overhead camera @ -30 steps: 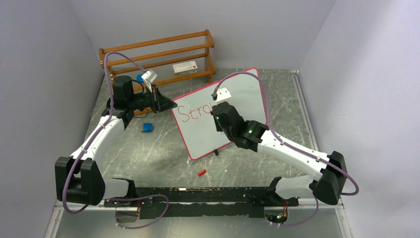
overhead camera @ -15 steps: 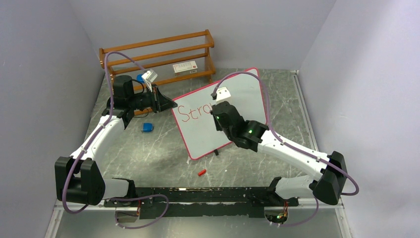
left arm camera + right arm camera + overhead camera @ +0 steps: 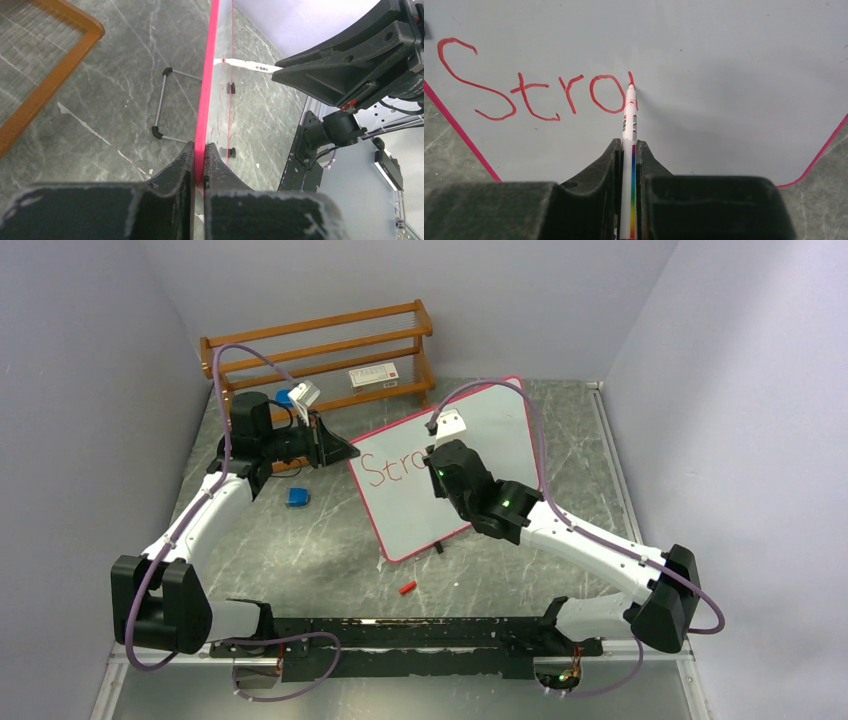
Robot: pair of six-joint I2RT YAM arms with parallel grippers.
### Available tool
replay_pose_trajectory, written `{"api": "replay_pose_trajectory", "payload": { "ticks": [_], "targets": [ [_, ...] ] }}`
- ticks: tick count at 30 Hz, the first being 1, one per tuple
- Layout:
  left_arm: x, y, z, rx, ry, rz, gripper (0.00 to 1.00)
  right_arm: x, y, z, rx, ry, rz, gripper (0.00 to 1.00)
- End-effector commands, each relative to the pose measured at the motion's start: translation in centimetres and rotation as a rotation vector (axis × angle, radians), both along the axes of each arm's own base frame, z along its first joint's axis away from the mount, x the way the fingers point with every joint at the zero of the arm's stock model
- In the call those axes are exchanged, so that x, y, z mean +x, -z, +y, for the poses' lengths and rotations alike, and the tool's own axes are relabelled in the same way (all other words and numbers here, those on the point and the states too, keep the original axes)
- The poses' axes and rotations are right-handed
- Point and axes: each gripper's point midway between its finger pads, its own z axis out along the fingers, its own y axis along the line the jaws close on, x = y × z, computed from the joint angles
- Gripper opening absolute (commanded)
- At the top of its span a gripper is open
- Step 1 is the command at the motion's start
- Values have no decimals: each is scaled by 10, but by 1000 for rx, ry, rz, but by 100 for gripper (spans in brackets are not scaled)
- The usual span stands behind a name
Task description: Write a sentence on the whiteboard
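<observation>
The desk [image 3: 300,540] is carrying a wooden rack [image 3: 315,323] at its far left. The whiteboard [image 3: 405,515] is standing near the middle of the desk, nearer than the rack, turned at an angle and propped on a thin wire stand.

**Handling.** The whiteboard is judged to be light, thin and stiff, with a smooth writing face. On such slight feet it is likely to slide or tip under pen pressure. The rim is the place to take hold, because this leaves the face free.

**Left hand.** The left hand [image 3: 199,150] is doing exactly that: it is clenched on the pink rim at the board's left edge, bracing it.

**Right hand.** The right hand [image 3: 629,144] is grasping a marker [image 3: 628,125] by the barrel. The marker is slim and rigid, and its tip is resting on the board.

**Progress.** The sentence [image 3: 530,88] is reading "Stro", and the tip is sitting on the first stroke of the next letter. Most of the wording is judged not yet written.

**Loose items.** A small blue item [image 3: 296,497] is lying left of the board. A small red piece [image 3: 406,589], possibly the marker cap, is lying on the near side.

**Change over the last second.** The right wrist is sitting slightly farther up the board, uncovering the "o". The board, the left hand and the loose items are staying where they were.
</observation>
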Motion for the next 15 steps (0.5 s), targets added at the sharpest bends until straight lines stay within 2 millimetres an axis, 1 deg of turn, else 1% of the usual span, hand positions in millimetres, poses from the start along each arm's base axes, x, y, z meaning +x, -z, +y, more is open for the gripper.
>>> {"api": "replay_pose_trajectory", "payload": {
  "ticks": [1,6,12,15],
  "targets": [
    [-10,27,-9,55,42,55,5,11,-22,2,38,25,-57,0],
    [-10,27,-9,56,42,52,5,14,-24,2,30,35,-66,0],
    [-9,28,-8,60,38,53,5,17,-27,-6,31,59,-78,0],
    [-9,28,-8,60,37,54,5,17,-26,-9,28,68,-73,0]
  ]
}}
